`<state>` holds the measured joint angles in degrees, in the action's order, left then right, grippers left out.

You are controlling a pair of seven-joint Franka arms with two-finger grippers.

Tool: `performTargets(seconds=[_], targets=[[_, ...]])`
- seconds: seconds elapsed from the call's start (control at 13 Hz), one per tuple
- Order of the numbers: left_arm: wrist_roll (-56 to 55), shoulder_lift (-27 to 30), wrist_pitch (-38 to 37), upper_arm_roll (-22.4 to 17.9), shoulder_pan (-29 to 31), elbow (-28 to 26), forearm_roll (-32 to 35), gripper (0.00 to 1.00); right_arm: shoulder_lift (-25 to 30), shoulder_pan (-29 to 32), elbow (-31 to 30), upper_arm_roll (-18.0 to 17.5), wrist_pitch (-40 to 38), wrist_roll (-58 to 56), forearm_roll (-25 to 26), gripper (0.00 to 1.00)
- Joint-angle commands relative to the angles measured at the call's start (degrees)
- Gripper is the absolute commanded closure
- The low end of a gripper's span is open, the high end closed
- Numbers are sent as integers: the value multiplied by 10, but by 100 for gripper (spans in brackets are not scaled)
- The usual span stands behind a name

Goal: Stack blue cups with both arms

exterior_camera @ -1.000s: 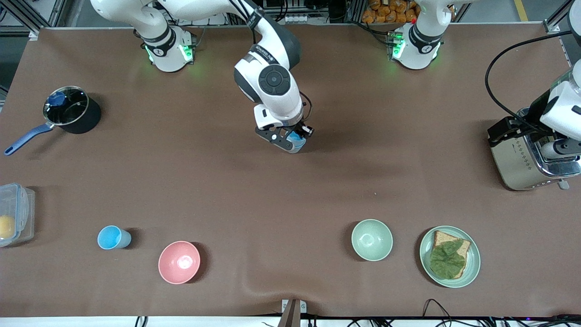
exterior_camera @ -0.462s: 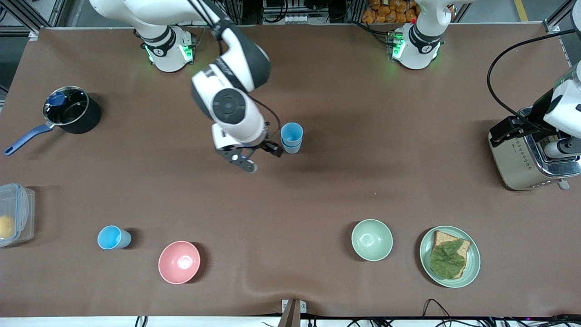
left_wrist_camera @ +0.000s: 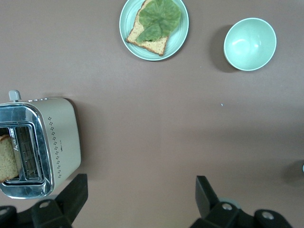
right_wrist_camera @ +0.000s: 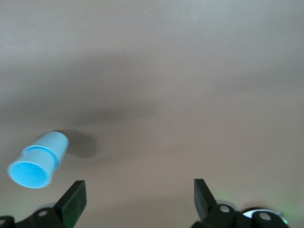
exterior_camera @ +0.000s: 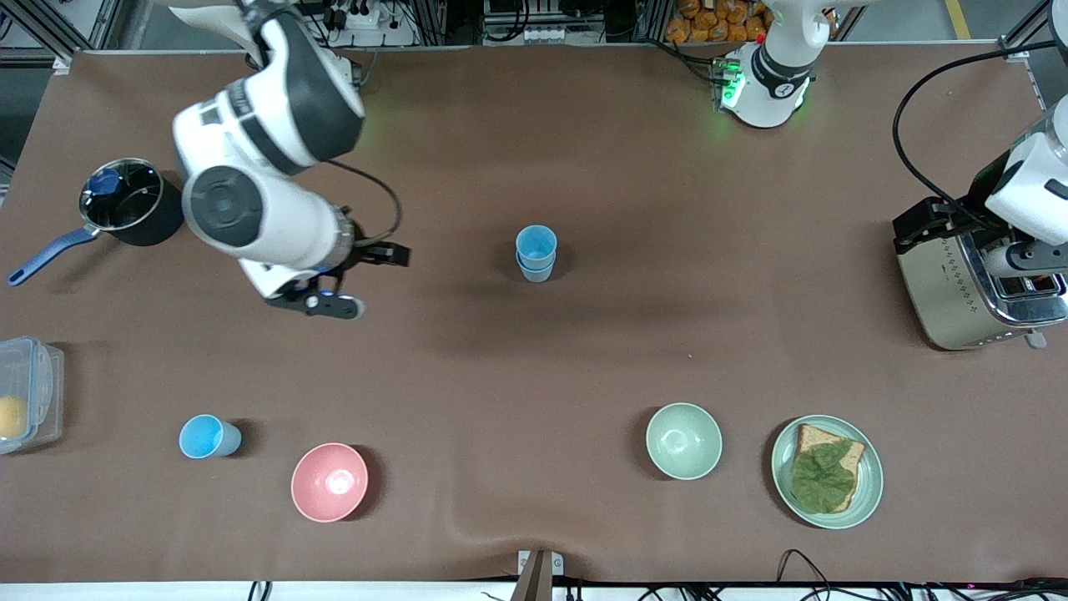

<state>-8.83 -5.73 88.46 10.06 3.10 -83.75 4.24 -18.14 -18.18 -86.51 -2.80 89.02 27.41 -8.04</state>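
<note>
Two blue cups (exterior_camera: 535,253) stand stacked, one in the other, at the middle of the table; the stack also shows in the right wrist view (right_wrist_camera: 38,161). A third blue cup (exterior_camera: 209,437) stands alone nearer the front camera, toward the right arm's end, beside the pink bowl (exterior_camera: 329,482). My right gripper (exterior_camera: 359,281) is open and empty, up in the air over bare table between the stack and the pot; its jaws stand wide in the right wrist view (right_wrist_camera: 138,197). My left gripper (left_wrist_camera: 141,194) is open and empty, waiting in the air by the toaster (exterior_camera: 959,284).
A black pot (exterior_camera: 129,204) with a blue handle and a clear plastic box (exterior_camera: 29,392) are at the right arm's end. A pale green bowl (exterior_camera: 683,440) and a plate (exterior_camera: 868,492) with bread and lettuce lie near the front edge.
My right gripper let go of a blue cup, leaving it stacked in the other at mid-table, then moved away toward the right arm's end. The left arm barely moved.
</note>
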Motion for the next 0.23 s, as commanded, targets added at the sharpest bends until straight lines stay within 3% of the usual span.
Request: performTargets(seconds=[0.0, 0.15], targets=[[16, 2, -17, 0, 3, 11, -8, 0, 89, 76, -90, -11, -8, -143, 11, 0], [16, 2, -17, 2, 3, 12, -8, 0, 148, 104, -144, -11, -6, -230, 32, 0]])
